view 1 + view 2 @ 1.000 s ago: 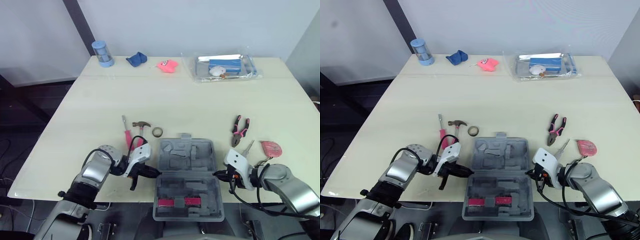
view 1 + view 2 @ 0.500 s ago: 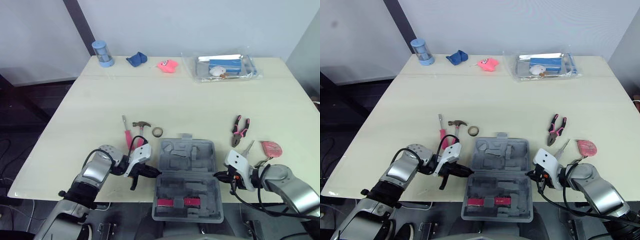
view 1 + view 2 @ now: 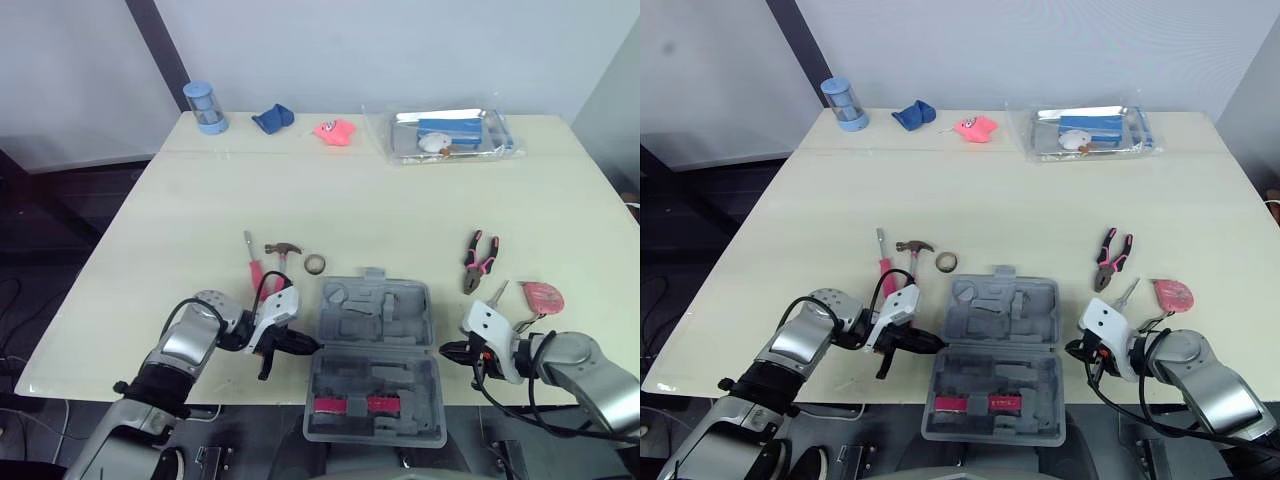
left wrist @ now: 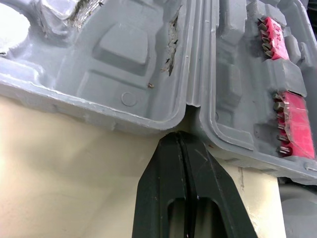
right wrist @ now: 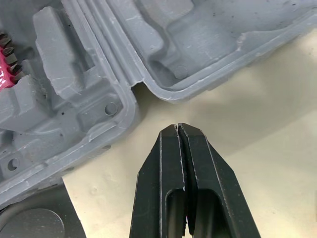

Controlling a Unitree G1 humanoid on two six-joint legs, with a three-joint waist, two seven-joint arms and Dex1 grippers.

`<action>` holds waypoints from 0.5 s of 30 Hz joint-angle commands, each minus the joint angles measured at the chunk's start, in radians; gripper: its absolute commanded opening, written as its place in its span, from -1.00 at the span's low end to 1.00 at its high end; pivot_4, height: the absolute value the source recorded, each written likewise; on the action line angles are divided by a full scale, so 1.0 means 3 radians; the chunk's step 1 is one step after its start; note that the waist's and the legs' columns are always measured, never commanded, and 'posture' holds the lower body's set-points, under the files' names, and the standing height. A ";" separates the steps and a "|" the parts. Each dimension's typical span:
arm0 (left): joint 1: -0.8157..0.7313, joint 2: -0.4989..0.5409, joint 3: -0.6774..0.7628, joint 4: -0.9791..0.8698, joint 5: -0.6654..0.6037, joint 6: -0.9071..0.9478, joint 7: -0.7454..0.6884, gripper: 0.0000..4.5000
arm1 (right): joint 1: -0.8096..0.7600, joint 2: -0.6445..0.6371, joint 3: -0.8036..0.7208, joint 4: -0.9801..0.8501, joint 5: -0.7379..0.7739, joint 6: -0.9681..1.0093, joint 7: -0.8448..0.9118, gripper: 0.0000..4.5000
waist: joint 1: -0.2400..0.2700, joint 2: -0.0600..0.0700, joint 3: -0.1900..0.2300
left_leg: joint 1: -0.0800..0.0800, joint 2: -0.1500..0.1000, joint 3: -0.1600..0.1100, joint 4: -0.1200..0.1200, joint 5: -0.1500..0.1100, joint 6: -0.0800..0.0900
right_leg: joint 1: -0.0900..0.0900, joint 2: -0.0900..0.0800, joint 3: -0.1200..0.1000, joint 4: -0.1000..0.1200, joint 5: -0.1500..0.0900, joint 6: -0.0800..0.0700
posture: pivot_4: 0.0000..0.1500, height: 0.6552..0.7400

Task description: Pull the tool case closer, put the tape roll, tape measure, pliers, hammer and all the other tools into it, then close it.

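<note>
Tool case (image 3: 375, 350) lies open between left end effector (image 3: 310, 345) and right end effector (image 3: 446, 349), both pinched together, aimed inward at its sides.

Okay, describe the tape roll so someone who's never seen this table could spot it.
Find the open grey tool case at the near edge of the table. Just beyond its far left corner, right of the hammer, lies the tape roll. It is a small ring with a hole through it, while its neighbours are long-handled tools.
</note>
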 commanded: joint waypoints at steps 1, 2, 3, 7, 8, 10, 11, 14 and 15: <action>0.0045 0.0064 0.0003 -0.0118 -0.0069 -0.0009 -0.0014 -1.00 | 0.0035 -0.0042 -0.0097 -0.0029 0.0009 -0.0082 -0.0007 -0.98 | -0.0001 0.0000 0.0000 | 0.0000 0.0000 0.0000 0.0000 0.0000 0.0000 | 0.0000 0.0000 0.0000 0.0000 0.0000 0.0000 | 1.00 1.00; 0.0050 0.0065 0.0005 -0.0125 -0.0074 -0.0004 -0.0007 -1.00 | 0.0043 -0.0044 -0.0104 -0.0028 0.0008 -0.0089 -0.0009 -0.98 | 0.0000 0.0000 0.0000 | 0.0000 0.0000 0.0000 0.0000 0.0000 0.0000 | 0.0000 0.0000 0.0000 0.0000 0.0000 0.0000 | 1.00 1.00; 0.0054 0.0071 0.0012 -0.0123 -0.0079 -0.0005 0.0002 -1.00 | 0.0053 -0.0045 -0.0117 -0.0027 0.0008 -0.0097 -0.0014 -0.98 | 0.0001 0.0000 0.0000 | 0.0000 0.0000 0.0000 0.0000 0.0000 0.0000 | 0.0000 0.0000 0.0000 0.0000 0.0000 0.0000 | 1.00 1.00; 0.0077 0.0130 0.0077 -0.0123 -0.0116 -0.0029 0.0028 -1.00 | 0.0146 -0.0036 -0.0265 -0.0025 0.0061 -0.0182 -0.0031 -0.98 | 0.0001 0.0000 0.0000 | 0.0000 0.0000 0.0000 0.0000 0.0000 0.0000 | 0.0000 0.0000 0.0000 0.0000 0.0000 0.0000 | 1.00 1.00; 0.0093 0.0145 0.0110 -0.0142 -0.0142 -0.0037 0.0036 -1.00 | 0.0184 -0.0029 -0.0328 -0.0026 0.0081 -0.0222 -0.0039 -0.98 | 0.0002 0.0000 0.0000 | 0.0000 0.0000 0.0000 0.0000 0.0000 0.0000 | 0.0000 0.0000 0.0000 0.0000 0.0000 0.0000 | 1.00 1.00; 0.0146 0.0176 0.0197 -0.0203 -0.0217 -0.0044 0.0054 -1.00 | 0.0274 -0.0001 -0.0478 -0.0027 0.0125 -0.0313 -0.0059 -0.98 | 0.0001 0.0000 0.0000 | 0.0000 0.0000 0.0000 0.0000 0.0000 0.0000 | 0.0000 0.0000 0.0000 -0.0001 0.0000 0.0000 | 1.00 1.00; 0.0206 0.0194 0.0291 -0.0274 -0.0303 -0.0071 0.0061 -1.00 | 0.0353 0.0027 -0.0603 -0.0036 0.0171 -0.0391 -0.0067 -0.98 | 0.0000 0.0000 0.0000 | 0.0000 0.0000 0.0001 0.0000 0.0000 0.0000 | 0.0000 0.0000 0.0001 -0.0001 0.0000 0.0000 | 1.00 1.00; 0.0407 0.0224 0.0642 -0.0559 -0.0633 0.0012 0.0122 -1.00 | 0.0597 0.0135 -0.0976 -0.0039 0.0271 -0.0717 -0.0105 -0.98 | 0.0003 0.0000 0.0000 | 0.0000 0.0002 0.0001 -0.0001 0.0000 0.0000 | 0.0000 0.0000 0.0000 -0.0001 0.0000 0.0000 | 1.00 1.00; 0.0484 0.0230 0.0771 -0.0670 -0.0761 0.0088 0.0164 -1.00 | 0.0687 0.0188 -0.1103 -0.0019 0.0316 -0.0878 -0.0083 -0.98 | 0.0004 0.0000 0.0000 | -0.0001 0.0003 0.0001 -0.0001 0.0000 0.0000 | 0.0000 0.0000 0.0000 -0.0002 0.0000 0.0000 | 1.00 1.00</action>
